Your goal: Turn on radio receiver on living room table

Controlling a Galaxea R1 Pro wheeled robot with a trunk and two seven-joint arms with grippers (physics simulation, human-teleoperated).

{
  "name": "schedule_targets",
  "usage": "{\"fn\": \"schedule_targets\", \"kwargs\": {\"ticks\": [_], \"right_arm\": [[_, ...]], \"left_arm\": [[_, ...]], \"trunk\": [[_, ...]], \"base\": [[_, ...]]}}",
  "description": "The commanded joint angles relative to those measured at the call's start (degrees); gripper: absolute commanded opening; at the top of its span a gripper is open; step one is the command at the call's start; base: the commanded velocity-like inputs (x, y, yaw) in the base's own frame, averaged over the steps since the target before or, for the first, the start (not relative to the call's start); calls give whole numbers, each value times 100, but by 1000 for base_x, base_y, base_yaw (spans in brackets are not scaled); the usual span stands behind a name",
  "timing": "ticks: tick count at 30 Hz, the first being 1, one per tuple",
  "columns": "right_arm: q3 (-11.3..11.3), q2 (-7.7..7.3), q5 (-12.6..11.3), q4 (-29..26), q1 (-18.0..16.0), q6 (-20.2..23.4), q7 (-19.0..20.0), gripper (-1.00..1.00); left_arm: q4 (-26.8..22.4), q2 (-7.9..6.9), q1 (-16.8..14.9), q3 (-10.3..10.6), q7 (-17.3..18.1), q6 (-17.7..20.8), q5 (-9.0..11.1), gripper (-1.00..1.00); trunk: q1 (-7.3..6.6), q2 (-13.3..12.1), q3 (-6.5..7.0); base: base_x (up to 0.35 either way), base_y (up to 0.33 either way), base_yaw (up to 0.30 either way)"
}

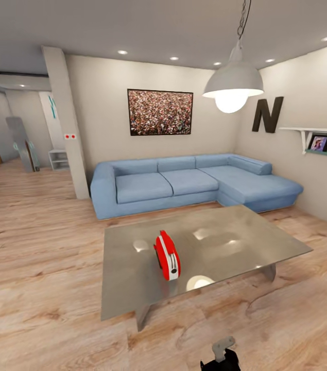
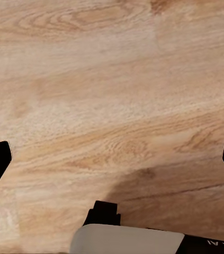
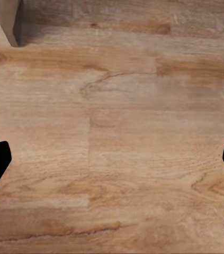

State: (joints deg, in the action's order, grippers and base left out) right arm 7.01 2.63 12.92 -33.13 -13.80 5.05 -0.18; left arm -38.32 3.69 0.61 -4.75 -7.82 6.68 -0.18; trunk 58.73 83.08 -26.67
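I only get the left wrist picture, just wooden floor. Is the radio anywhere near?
Observer: Yes, the head view shows the radio receiver standing upright on the table ahead.
Operator: What lies behind it?
Observer: A blue sofa against the wall, under a crowd picture.
Operator: Is the other pincer holding anything?
Observer: No, the right pincer is open over bare floor.
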Motion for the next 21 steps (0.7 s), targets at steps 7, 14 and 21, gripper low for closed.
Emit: {"fn": "schedule_targets", "kwargs": {"ticks": [7,14,21], "right_arm": [[-6,9,-2,-1403,-8,1323,27,100],[-6,10,-22,-2157,-93,1720,35,100],[-21,7,-62,-2269,-739,2547,48,100]], "left_arm": [[0,2,0,0,0,0,0,100],[0,2,0,0,0,-6,0,100],[0,-3,0,0,0,-8,0,100]], "trunk": [[0,0,0],[0,0,0],[0,0,0]], "base": [[0,0,300],[0,0,220],[0,0,12]]}}
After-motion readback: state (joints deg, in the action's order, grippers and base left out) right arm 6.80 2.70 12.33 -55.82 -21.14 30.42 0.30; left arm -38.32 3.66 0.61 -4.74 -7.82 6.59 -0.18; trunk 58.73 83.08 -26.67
